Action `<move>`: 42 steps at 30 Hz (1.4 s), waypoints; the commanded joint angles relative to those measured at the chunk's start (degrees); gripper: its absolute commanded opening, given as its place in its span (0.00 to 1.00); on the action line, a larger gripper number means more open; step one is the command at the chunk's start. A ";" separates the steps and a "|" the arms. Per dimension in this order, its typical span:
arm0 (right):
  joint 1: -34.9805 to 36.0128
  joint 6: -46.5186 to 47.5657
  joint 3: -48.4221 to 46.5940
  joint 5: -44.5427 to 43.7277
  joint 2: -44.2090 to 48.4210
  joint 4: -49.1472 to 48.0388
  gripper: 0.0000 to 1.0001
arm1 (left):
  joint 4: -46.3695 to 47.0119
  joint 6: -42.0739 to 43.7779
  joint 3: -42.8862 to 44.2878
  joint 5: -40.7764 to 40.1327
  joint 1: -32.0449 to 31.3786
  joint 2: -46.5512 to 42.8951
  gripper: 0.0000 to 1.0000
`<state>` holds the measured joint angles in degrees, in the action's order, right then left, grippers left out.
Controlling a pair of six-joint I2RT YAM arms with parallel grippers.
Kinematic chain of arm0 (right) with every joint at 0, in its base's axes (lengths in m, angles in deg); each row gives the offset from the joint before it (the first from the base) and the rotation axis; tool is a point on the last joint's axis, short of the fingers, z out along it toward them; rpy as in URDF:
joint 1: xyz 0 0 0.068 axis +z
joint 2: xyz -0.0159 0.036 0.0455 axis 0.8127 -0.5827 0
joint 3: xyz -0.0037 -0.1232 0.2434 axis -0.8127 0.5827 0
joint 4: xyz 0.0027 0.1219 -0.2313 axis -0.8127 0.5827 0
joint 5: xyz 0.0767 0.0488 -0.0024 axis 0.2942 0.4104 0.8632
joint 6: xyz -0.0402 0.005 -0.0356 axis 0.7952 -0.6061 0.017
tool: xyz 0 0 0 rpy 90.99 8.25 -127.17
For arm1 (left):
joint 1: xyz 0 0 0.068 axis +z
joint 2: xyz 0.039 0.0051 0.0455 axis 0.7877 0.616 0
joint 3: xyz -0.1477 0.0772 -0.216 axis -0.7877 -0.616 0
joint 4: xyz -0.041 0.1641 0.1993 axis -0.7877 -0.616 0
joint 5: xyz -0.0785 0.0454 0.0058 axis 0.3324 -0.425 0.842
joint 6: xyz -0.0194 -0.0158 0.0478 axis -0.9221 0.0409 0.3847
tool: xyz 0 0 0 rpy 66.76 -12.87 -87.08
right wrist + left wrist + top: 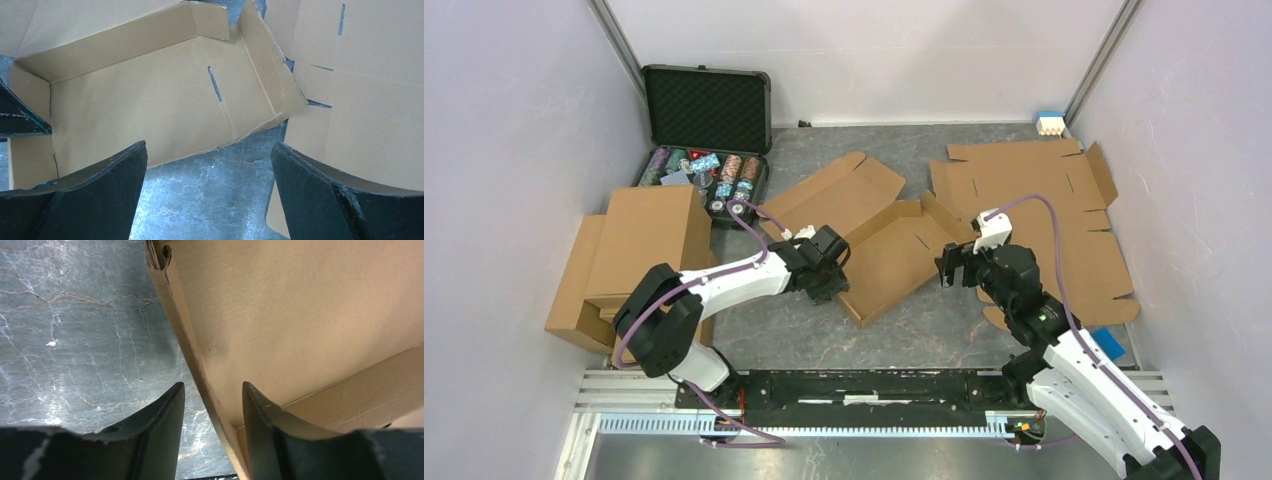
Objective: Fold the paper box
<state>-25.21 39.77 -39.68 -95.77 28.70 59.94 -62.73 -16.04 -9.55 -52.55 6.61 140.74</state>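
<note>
The paper box [889, 250] lies in the middle of the grey marble table [904, 330], a little right of centre in the top view. It is half formed: the base is flat, some walls stand up, and the lid panel is spread toward the upper left.

The left gripper [829, 268] is at the lower left end of the box. In the left wrist view its jaws stand on the two sides of one standing wall [190, 340]. One finger [160, 430] is outside over the marble and the other finger [260, 425] is inside over the cardboard. A strip of table shows between the outer finger and the wall, so the claw is not closed on it.

The right gripper [954, 265] is just beside the right end of the box. Its jaws are wide apart and hold nothing; marble shows between them.

A pile of flat cardboard blanks [1044, 200] lies at the right. An open black case [707, 110] with poker chips is at the upper left, and below it are finished brown boxes [644, 240].
</note>
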 commanded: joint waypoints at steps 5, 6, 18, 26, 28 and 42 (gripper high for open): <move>0.03 -0.14 1.31 -1.27 3.12 0.77 0.98 | -2.58 -3.58 3.04 -7.13 -0.91 2.00 0.09; 0.01 -0.15 1.39 -1.15 3.24 1.00 0.98 | -4.20 -3.39 3.45 -9.07 -0.82 1.10 0.07; 0.03 -0.78 0.33 1.18 4.08 3.67 0.98 | -19.55 24.89 10.18 -11.67 1.16 -3.11 0.02; -0.03 -0.53 2.62 4.15 2.44 2.87 0.98 | -19.28 34.67 6.23 -9.90 1.59 -7.89 0.02; 0.03 0.02 2.81 6.99 1.42 2.31 0.96 | -18.95 35.78 5.89 -8.67 1.59 -7.50 0.02; 0.01 -2.43 1.73 4.27 -5.65 -2.14 0.40 | -14.35 34.69 0.87 -7.61 1.77 -11.06 0.37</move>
<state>-25.21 38.79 -37.01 -93.43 23.37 63.29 -79.75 17.21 -8.50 -60.51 8.03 131.51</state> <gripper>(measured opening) 0.480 0.349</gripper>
